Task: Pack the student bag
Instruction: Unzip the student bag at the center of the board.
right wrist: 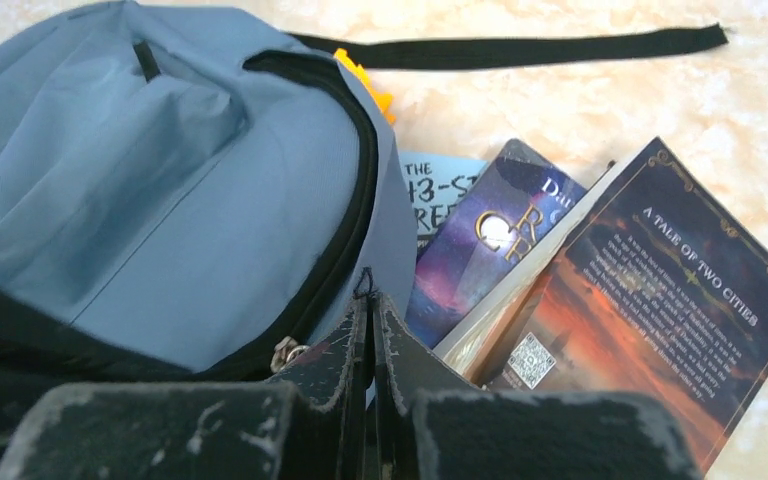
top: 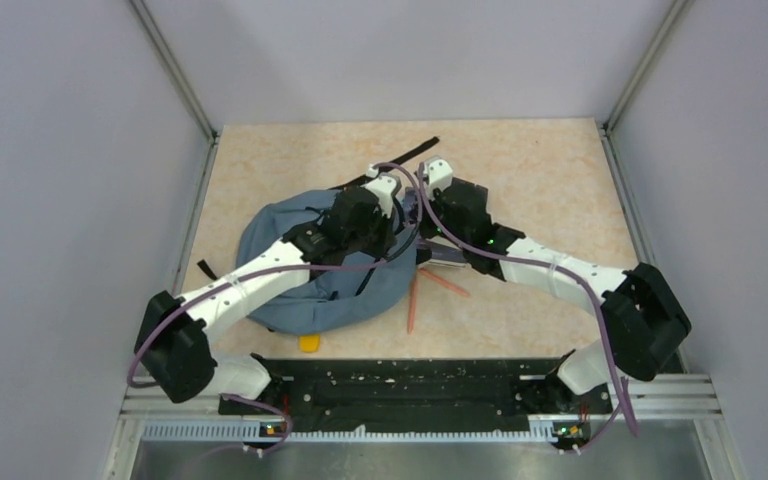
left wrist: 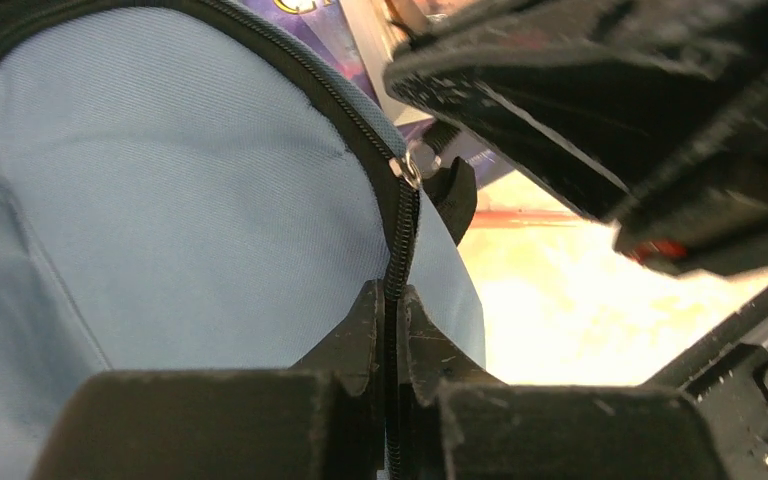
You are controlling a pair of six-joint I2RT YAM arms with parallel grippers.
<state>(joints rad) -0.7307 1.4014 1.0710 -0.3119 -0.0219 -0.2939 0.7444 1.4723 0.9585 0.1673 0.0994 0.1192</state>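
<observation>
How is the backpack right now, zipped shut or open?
Zipped shut. In the right wrist view the zipper of the student bag is closed, and books lie on the table beside it.

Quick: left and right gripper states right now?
Left gripper: closed, pinching the zipper of the backpack.
Right gripper: closed at the backpack's edge; cannot tell if it holds anything.
</observation>
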